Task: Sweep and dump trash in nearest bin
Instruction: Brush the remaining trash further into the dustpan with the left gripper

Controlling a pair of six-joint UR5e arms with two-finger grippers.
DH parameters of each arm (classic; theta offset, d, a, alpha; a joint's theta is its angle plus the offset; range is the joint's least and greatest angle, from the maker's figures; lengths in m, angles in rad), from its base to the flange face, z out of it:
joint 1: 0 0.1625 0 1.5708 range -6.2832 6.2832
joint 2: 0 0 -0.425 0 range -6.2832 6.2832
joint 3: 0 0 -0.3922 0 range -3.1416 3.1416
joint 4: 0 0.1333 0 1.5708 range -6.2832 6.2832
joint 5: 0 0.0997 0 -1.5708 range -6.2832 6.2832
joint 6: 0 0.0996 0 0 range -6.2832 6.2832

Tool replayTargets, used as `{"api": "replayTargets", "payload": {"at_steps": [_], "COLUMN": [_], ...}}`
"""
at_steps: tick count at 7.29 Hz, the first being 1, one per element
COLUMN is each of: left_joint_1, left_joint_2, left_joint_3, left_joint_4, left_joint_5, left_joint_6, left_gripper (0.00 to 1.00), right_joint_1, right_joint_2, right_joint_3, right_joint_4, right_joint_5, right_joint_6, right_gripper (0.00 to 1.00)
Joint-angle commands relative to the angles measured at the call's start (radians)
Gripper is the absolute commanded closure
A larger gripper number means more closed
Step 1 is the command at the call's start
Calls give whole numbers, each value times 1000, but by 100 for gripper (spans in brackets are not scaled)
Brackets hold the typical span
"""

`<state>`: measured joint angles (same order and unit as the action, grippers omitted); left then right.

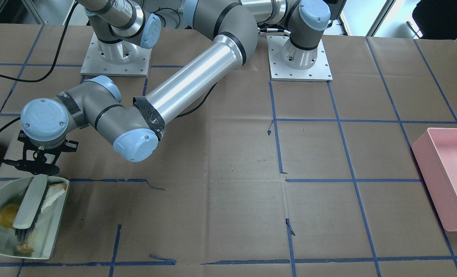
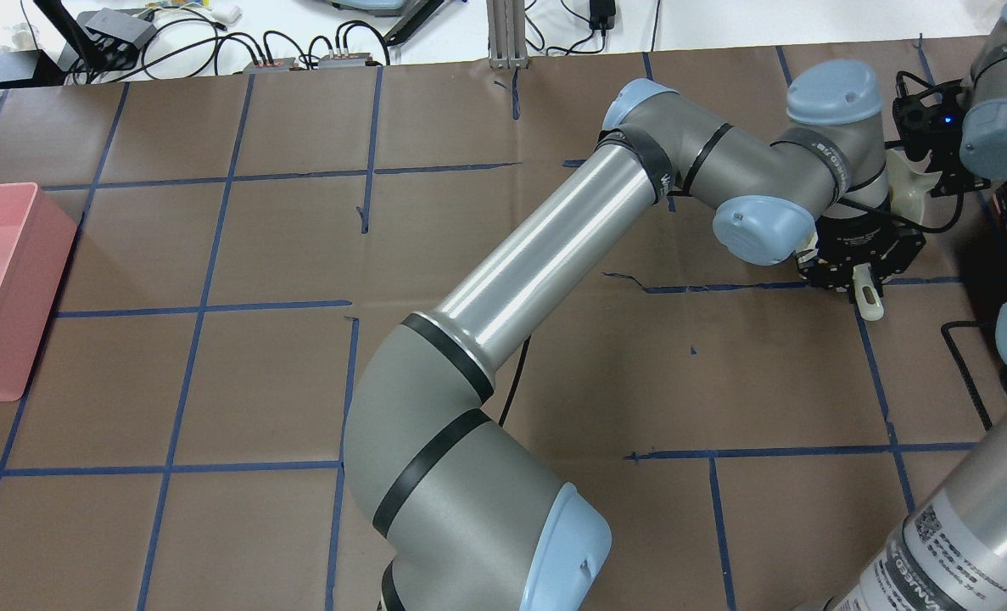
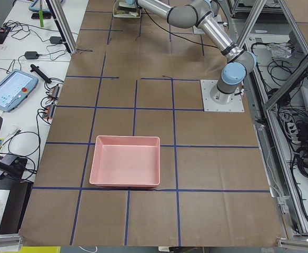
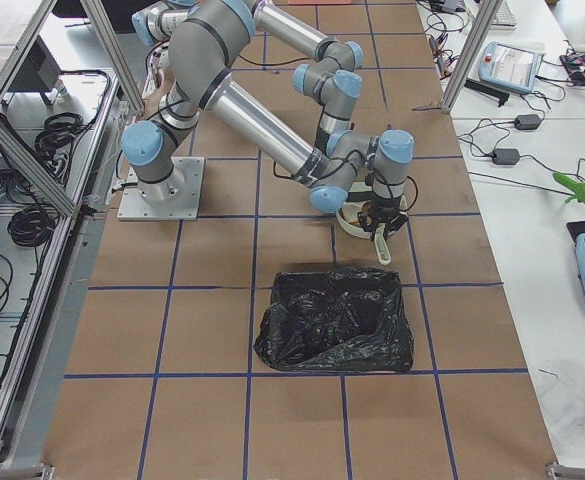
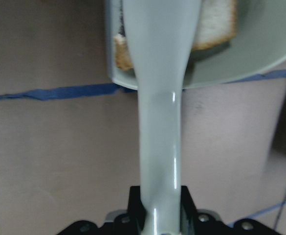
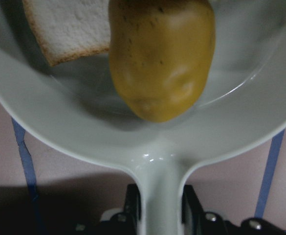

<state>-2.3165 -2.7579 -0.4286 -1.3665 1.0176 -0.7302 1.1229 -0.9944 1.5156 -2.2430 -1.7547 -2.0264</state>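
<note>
My left arm reaches across the worktop point(image 1: 232, 154) to the robot's right side. The left end effector point(image 5: 160, 210) is clenched on the pale green handle of the brush point(image 1: 30, 202), and the bristles lie inside the dustpan point(image 1: 55, 227). The right end effector point(image 6: 157, 205) is clamped on the dustpan's handle, seen from its own wrist camera.

All the trash is in the pan. The potato point(image 6: 162, 58) lies toward the handle end, one bread piece point(image 1: 56, 192) is against the side wall next to the brush, and the other bread piece point(image 1: 26, 246) is at the pan's open lip under the bristles. I cannot tell whether the pan is resting on the paper or lifted off it.

The black bag-lined bin point(image 4: 334, 318) stands near the pan. The pink bin point(image 1: 444, 169) is well apart, at the opposite end.
</note>
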Motion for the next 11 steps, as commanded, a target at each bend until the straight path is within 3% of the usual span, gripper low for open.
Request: {"api": "replayTargets", "payload": {"at_steps": [1,3,4,6,11], "left_joint_1": [-12,-9,-6,-30,-37], "left_joint_2": [-6,12,71,107,183], "left_joint_3": [-2,-10,-27,-109,-185], "left_joint_4": [43,-43,-160,-201,-239], "left_joint_5": [-53,4,74,70,78], "left_joint_6": [2,6,8,1,-3], "left_gripper": [100,100,100,100,100], "right_joint_1": [0,0,0,0,0], "right_joint_2": [-3,-3,-3,-3,-3], "right_joint_3": [1,1,1,0,0], "right_joint_4": [0,2,2,17,22], "right_joint_5": [1,1,3,9,17], "right_joint_6": [2,5,8,15,17], "right_gripper": [100,100,100,100,100]}}
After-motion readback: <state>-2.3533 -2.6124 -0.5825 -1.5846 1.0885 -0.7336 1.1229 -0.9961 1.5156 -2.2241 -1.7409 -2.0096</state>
